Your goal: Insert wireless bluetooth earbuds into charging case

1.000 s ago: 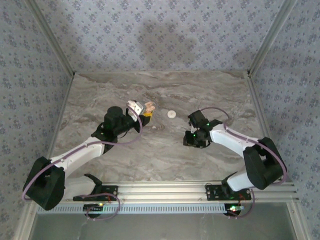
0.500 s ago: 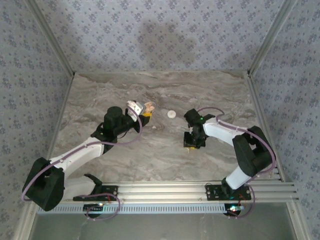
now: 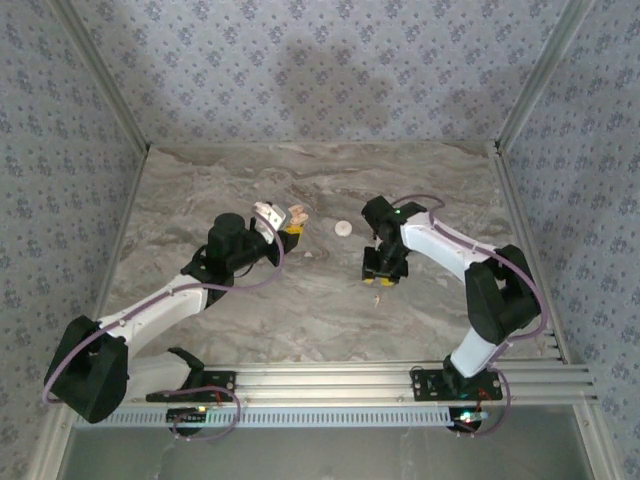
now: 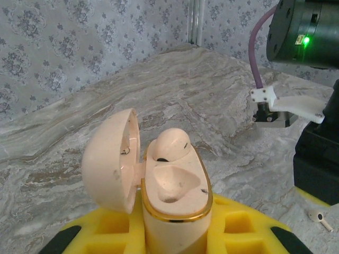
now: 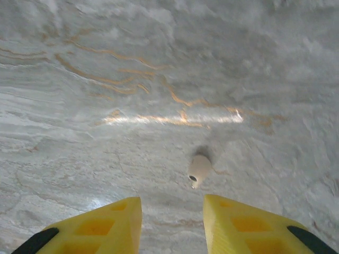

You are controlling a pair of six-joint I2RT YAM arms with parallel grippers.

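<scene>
At centre left of the top view, the left hand (image 3: 283,216) is clenched on the case (image 4: 175,190), which is held upright with its lid (image 4: 111,159) swung open to the left. One earbud (image 4: 170,144) appears to be seated in the far well, and the near well is empty. The step in hand is judged to be the pick-up of the loose earbud (image 5: 199,168). It lies on the bench (image 5: 106,79) just ahead of the right hand (image 5: 172,222), slightly right of the gap. That hand is released, its yellow fingers (image 5: 100,225) parted with nothing between them.

For a clean pick, the hand should be shifted a little rightward so that the earbud is centred. It should then be lowered close to the bench and closed gently, since so small and smooth a piece is likely to slip out if pinched off-centre.

The bench is grey and marbled, with tan veins and a bright streak of reflected light. A white disc (image 3: 343,228) lies between the two hands. The bench is enclosed by walls (image 3: 320,60) papered in a small floral print, with metal posts (image 3: 530,85) at the corners.
</scene>
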